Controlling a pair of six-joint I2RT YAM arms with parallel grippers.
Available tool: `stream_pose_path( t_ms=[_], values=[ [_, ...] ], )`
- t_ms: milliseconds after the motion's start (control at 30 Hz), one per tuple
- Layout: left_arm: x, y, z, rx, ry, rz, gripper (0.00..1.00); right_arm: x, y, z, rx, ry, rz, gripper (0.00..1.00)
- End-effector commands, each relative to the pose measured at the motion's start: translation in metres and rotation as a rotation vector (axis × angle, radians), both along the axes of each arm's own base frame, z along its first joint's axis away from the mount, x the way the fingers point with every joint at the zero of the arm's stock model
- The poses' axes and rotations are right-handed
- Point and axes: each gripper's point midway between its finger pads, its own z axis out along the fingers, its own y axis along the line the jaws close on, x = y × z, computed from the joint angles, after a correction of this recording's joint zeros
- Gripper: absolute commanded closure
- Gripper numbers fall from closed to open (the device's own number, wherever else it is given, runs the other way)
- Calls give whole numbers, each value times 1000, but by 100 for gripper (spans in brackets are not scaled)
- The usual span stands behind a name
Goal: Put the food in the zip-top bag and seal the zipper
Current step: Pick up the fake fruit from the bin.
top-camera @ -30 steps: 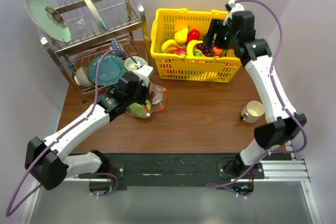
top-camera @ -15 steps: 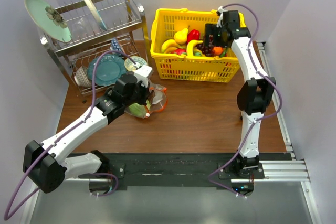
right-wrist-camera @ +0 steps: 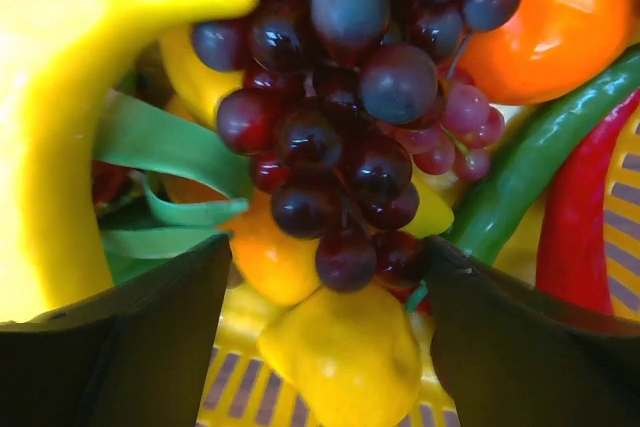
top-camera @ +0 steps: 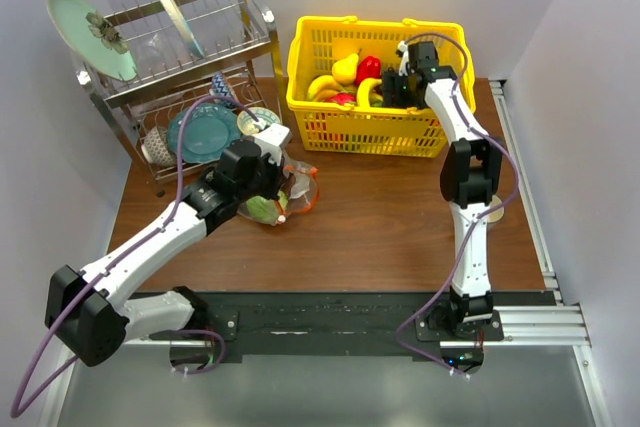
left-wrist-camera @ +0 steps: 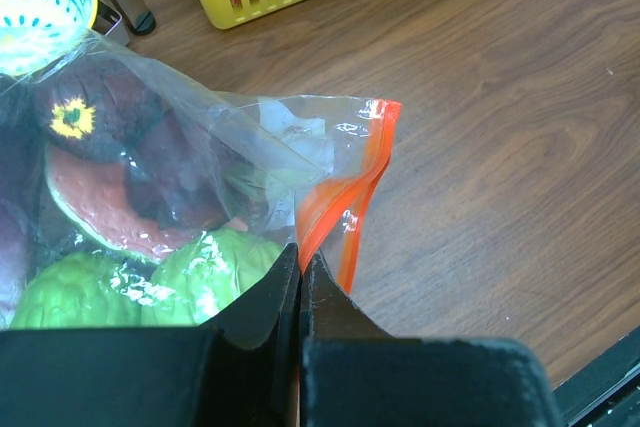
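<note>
The left gripper (left-wrist-camera: 299, 265) is pressed shut and seems to pinch the bag (left-wrist-camera: 200, 137) by its zipper (left-wrist-camera: 352, 187) on the table (left-wrist-camera: 500, 97); the right gripper (right-wrist-camera: 328, 252) is spread wide on both sides of the grapes (right-wrist-camera: 345, 137) in the yellow basket (top-camera: 330, 132); next it must squeeze them and lift.

The left gripper (top-camera: 279, 178) rests at the bag (top-camera: 303, 191) beside the rack (top-camera: 190, 15); the right gripper (top-camera: 392, 88) hangs inside the basket (top-camera: 370, 133).
</note>
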Motion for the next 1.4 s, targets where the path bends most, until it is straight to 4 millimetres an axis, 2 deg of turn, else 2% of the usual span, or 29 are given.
stream_pose_path(
  t_ms=[0, 33, 100, 167, 200, 267, 300, 367, 400, 500, 533, 867, 1067, 1167, 1200, 1267, 1300, 1367],
  values=[
    [11, -3, 15, -25, -63, -2, 100, 3, 3, 25, 19, -39, 1, 47],
    [11, -3, 15, -26, -64, -2, 100, 2, 4, 28, 24, -41, 3, 55],
    [11, -2, 15, -24, -65, 1, 100, 0, 6, 49, 43, -74, -1, 75],
    [10, -2, 17, -27, -69, 1, 100, 0, 6, 68, 59, -121, -5, 79],
    [10, -1, 16, -27, -69, 1, 100, -4, 8, 95, 78, -172, -5, 85],
    [9, -1, 18, -28, -70, 1, 100, -7, 7, 116, 90, -218, -13, 89],
    [10, -1, 17, -27, -69, 1, 100, -12, 7, 142, 102, -265, -14, 91],
    [10, 0, 17, -26, -70, 4, 100, -17, 5, 163, 108, -306, -24, 96],
    [10, 0, 19, -27, -73, 5, 100, -23, 4, 182, 119, -343, -27, 98],
    [9, 1, 18, -24, -73, 9, 100, -31, 4, 207, 139, -398, -32, 100],
    [9, 1, 19, -26, -75, 8, 100, -36, 3, 223, 148, -431, -34, 100],
    [9, 1, 18, -23, -72, 9, 100, -50, 6, 252, 191, -490, -28, 100],
    [10, 2, 18, -23, -72, 11, 100, -66, 22, 277, 276, -516, 40, 100],
    [9, 2, 18, -24, -73, 11, 100, -83, 40, 295, 359, -525, 137, 100],
    [9, 2, 18, -22, -70, 11, 100, -92, 46, 306, 396, -533, 166, 100],
    [10, 2, 18, -22, -70, 12, 100, -108, 65, 313, 488, -525, 256, 100],
    [9, 2, 18, -23, -72, 11, 100, -122, 69, 329, 518, -552, 286, 100],
    [9, 2, 18, -24, -71, 13, 100, -138, 81, 335, 604, -553, 346, 100]
  ],
)
